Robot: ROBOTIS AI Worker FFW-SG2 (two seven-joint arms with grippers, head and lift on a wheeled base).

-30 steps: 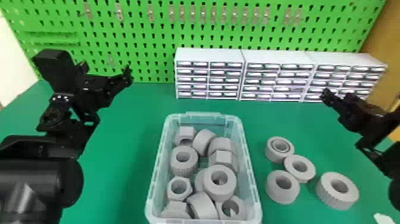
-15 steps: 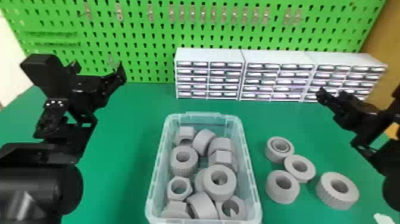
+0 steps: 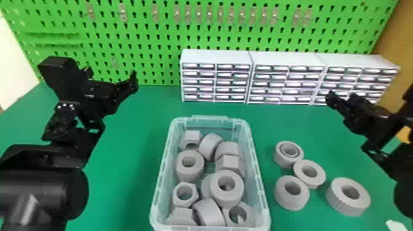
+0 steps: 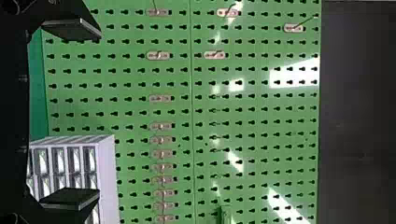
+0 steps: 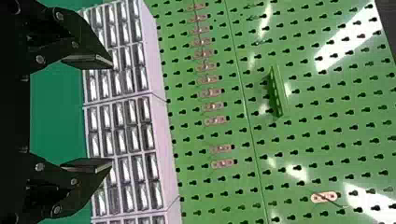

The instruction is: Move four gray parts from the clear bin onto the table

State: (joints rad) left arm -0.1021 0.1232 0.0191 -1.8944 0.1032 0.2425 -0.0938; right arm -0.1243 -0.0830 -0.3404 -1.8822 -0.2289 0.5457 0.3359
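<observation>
Left fingers (image 4: pixel 72 199), left of clear bin (image 3: pixel 210 118), just drifted slightly back binward; spread wide, empty. Right fingers (image 5: pixel 93 60), right of bin, also apart, empty. Four gray parts (image 3: pixel 287 201) on table (image 3: pixel 132 190), right of bin: count apparently met.

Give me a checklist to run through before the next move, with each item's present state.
1. Four gray parts on the table, right of the bin: ok.
2. Left jaws open and empty: ok.
3. Right jaws open and empty: ok.
4. Both jaws clear of the bin: ok, left and right of it.
5. Gaps between the three table parts nearest the bin: cannot tell.
6. White item at the near right identified: cannot tell.
</observation>
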